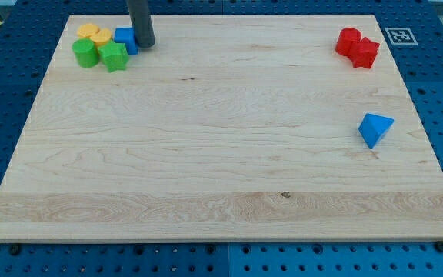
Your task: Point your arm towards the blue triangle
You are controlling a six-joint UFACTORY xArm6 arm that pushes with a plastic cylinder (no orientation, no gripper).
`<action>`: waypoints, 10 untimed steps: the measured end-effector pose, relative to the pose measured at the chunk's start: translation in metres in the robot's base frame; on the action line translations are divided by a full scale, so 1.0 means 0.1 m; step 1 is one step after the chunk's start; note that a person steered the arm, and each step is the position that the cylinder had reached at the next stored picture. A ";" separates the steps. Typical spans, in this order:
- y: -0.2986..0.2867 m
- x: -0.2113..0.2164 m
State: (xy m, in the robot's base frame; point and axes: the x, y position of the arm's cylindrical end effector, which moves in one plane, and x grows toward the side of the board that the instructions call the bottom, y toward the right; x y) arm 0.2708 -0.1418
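The blue triangle (375, 128) lies near the board's right edge, about halfway down the view. My tip (145, 45) is at the view's top left, touching the right side of a blue block (124, 38). The rod rises from there out of the top of the view. The tip is far to the left of and above the blue triangle.
Left of the tip, a cluster holds yellow blocks (93, 33), a green round block (85, 53) and a green block (114, 56). Two red blocks (358, 46) sit at the top right. A marker tag (399, 35) lies off the wooden board's (221, 177) top right corner.
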 end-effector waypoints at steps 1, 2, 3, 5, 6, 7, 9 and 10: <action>0.00 -0.04; 0.13 -0.04; 0.85 0.39; 1.20 2.62; 1.49 3.43; 1.58 3.48; 2.28 3.42; 3.00 3.24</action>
State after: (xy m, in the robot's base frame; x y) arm 0.5944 0.1579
